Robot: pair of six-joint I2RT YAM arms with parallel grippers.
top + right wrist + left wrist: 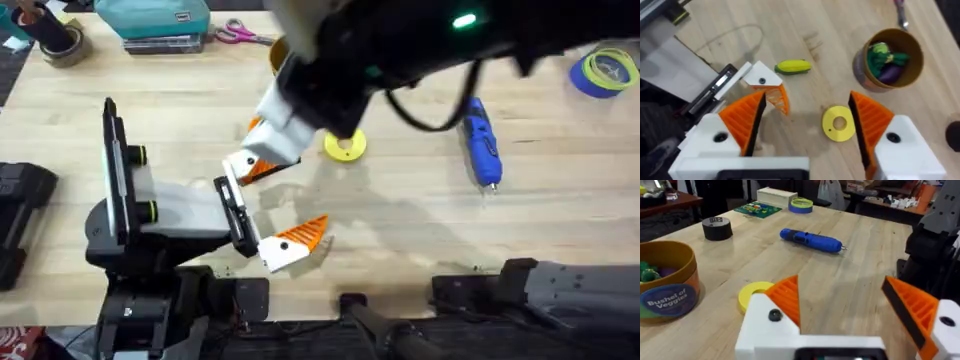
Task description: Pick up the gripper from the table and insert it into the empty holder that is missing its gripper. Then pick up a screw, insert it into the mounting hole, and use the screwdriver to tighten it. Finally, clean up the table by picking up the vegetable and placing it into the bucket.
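My left gripper (285,205) (840,300) rests low on the table, open, with an orange tip on each white mount. My right gripper (290,135) (807,120) hovers open just above its far finger. There the orange gripper (778,98) sits in the white holder (761,79), whose dark mounting hole faces up. The yellow vegetable (793,66) lies on the table beside that holder. Farther off stands the bucket (892,60) (667,277) with green and purple toys inside. The blue screwdriver (480,140) (812,240) lies to the right. The screw is out of view.
A flat yellow disc (345,145) (838,122) lies between holder and bucket. A blue-and-yellow tape roll (605,70), a black roll (717,228), pink scissors (240,33) and a teal case (150,20) line the far side of the table (400,230).
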